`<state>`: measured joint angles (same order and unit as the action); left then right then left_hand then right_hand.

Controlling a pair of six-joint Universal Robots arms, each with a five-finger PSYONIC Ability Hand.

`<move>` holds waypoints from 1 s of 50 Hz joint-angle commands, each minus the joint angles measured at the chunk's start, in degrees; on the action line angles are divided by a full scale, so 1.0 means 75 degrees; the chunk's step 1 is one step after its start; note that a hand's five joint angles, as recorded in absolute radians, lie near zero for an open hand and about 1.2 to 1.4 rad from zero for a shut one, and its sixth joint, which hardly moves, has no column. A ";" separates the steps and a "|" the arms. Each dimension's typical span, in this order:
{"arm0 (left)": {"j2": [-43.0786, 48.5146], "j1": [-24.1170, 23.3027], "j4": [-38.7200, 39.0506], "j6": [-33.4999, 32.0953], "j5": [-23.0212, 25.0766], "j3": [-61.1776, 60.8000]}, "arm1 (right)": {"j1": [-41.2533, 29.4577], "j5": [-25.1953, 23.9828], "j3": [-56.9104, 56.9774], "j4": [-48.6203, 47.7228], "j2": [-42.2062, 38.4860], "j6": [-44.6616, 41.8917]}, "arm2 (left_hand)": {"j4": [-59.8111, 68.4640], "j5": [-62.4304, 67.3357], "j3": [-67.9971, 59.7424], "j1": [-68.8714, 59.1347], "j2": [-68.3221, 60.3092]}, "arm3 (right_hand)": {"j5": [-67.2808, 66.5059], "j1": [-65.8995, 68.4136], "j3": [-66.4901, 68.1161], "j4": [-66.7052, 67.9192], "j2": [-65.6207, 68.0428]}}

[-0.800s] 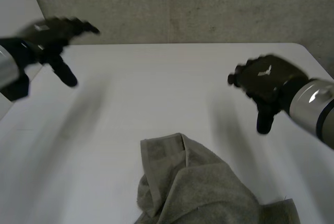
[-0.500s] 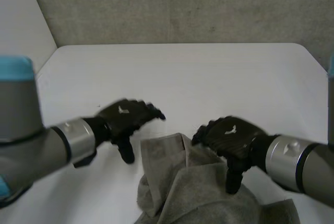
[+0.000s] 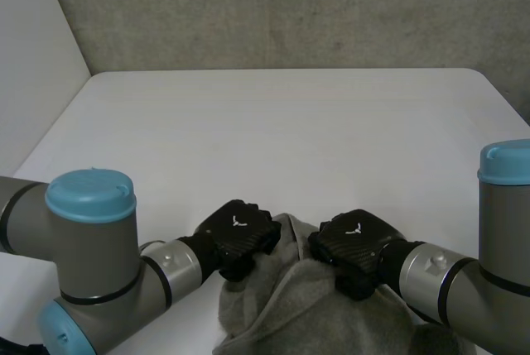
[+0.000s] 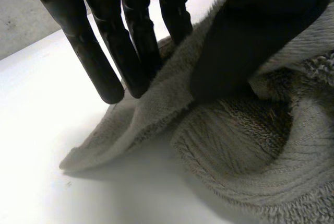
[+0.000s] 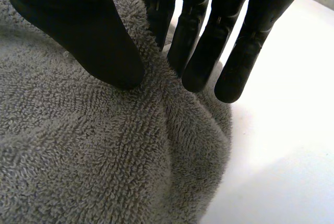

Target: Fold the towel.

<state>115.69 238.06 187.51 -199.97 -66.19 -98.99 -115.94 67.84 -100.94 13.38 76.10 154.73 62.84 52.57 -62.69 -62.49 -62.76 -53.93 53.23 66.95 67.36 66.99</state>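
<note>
One towel (image 3: 306,309), grey and looped in texture, is lying crumpled at the near edge of the white surface (image 3: 273,131), and two black hands are working on it at once. The left hand (image 3: 238,231) is sitting at the towel's far left edge, the right hand (image 3: 358,239) near its middle, the two hands near each other with a hump of cloth between them. Each is carrying one small white emblem on its back, too small to read as letters.

In the left wrist view the left hand (image 4: 104,62) is pinching a raised fold of the towel (image 4: 235,145): straight fingers are standing on one side of the fold and the thumb is pressing on the other, with the fingertips just above the surface (image 4: 36,130). In the right wrist view the right hand (image 5: 209,41) is grasping the towel (image 5: 94,151) the same way, a ridge of cloth rising between thumb and fingers, beside bare surface (image 5: 282,151).
</note>
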 commanded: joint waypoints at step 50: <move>-0.0894 0.0497 0.2233 -0.2328 -0.1980 -0.1989 | 0.0505 -0.0175 0.4072 0.1474 -0.2389 -0.1740 | -0.0373 -0.0337 0.0353 0.0327 0.0362 | 0.1527 -0.0101 -0.1930 -0.1985 -0.1935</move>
<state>107.66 242.34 204.75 -212.22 -81.00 -112.51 -111.81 65.52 -69.75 25.00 60.02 141.84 59.23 49.18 -59.28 -58.22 -59.24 -43.96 44.79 53.29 53.32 53.41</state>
